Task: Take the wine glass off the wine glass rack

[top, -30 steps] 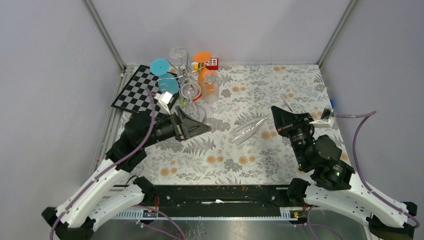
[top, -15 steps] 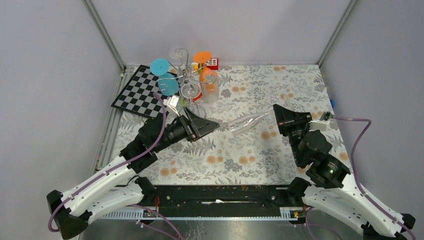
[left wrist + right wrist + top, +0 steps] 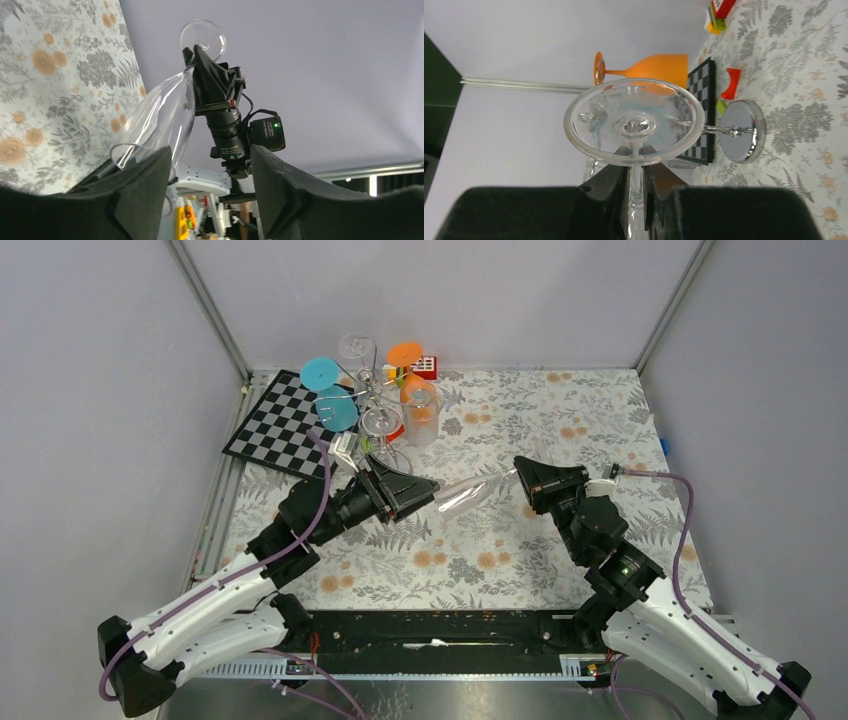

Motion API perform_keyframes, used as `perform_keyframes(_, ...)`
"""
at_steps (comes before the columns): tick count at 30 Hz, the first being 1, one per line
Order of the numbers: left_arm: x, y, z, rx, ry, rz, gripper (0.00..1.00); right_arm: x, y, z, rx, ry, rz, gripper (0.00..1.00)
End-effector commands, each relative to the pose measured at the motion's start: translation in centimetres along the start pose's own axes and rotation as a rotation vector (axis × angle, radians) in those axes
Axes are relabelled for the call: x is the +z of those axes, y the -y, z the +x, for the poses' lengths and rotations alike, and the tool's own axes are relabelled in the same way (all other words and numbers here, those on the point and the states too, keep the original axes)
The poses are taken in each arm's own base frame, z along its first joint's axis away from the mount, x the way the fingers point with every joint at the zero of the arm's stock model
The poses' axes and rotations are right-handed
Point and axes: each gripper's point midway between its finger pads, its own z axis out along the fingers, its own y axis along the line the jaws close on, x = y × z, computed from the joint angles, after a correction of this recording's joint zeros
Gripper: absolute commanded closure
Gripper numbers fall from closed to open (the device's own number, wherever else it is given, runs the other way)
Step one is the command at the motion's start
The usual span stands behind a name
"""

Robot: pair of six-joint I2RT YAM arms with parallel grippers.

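The clear wine glass (image 3: pixel 478 491) is off the wine glass rack (image 3: pixel 366 390), lying roughly level in the air above the floral tabletop (image 3: pixel 600 420) between the two arms. Its mouth points at the left gripper (image 3: pixel 420 492) and its foot at the right gripper (image 3: pixel 522 472), which is clenched on the stem just behind the foot. The left gripper's fingers are part open, with the rim just beyond one fingertip; whether either touches it is unclear. From above the glass is a see-through shape – the stem is partly visible.
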Motion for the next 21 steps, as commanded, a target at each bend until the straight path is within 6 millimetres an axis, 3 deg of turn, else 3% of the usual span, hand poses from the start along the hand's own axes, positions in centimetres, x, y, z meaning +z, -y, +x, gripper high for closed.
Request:
perform_keyframes(1,-0.2,1.6,-0.4,-0.031,0.021,0.057,0.31,-0.6,-4.9,-0.6,0.115,-0.002,-0.178,1.0)
perform_keyframes(5,-0.5,1.8,-0.5,-0.011,0.028,0.04,0.27,-0.4,-5.0,-0.3,0.136,-0.007,-0.207,1.0)
perform_keyframes(9,-0.8,1.6,-0.2,-0.033,0.012,0.018,0.34,-0.4,-6.3,0.0,0.181,-0.017,-0.32,1.0)
perform_keyframes(13,-2.2,0.9,-1.7,-0.002,0.101,-0.055,0.36,-0.4,-6.4,-0.2,0.139,0.0,-0.33,1.0)
perform_keyframes(16,-3.3,0.2,-2.6,0.002,0.157,-0.097,0.28,-0.5,-6.7,-0.7,0.098,0.027,-0.344,1.0)
perform_keyframes(21,-2.4,0.9,-1.0,-0.052,0.069,-0.039,0.29,-0.5,-6.7,-1.3,0.06,0.067,-0.354,1.0)
